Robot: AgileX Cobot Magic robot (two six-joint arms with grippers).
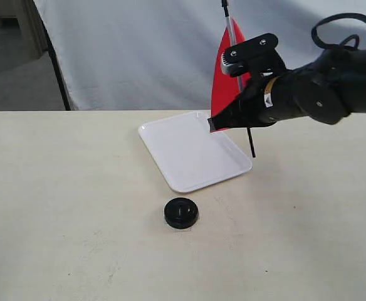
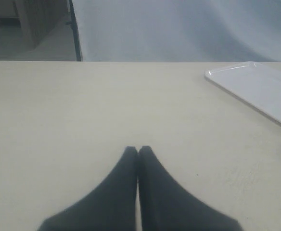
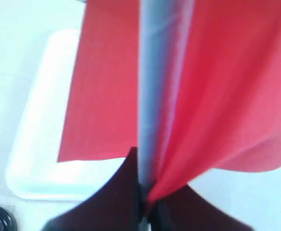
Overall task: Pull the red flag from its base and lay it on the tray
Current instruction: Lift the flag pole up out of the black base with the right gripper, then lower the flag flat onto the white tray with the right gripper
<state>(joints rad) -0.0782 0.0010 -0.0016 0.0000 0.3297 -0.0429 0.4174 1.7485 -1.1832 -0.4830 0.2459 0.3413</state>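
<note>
Flag is held clear of the table, its pole pinched between the closed fingers of the right claw (a fold of red cloth is caught there too). The pole is seen nearly upright, tip above the claw and foot below it. The tray lies below the claw, and the base stands close by the tray, empty. The left claw is pressed closed on nothing.
</note>
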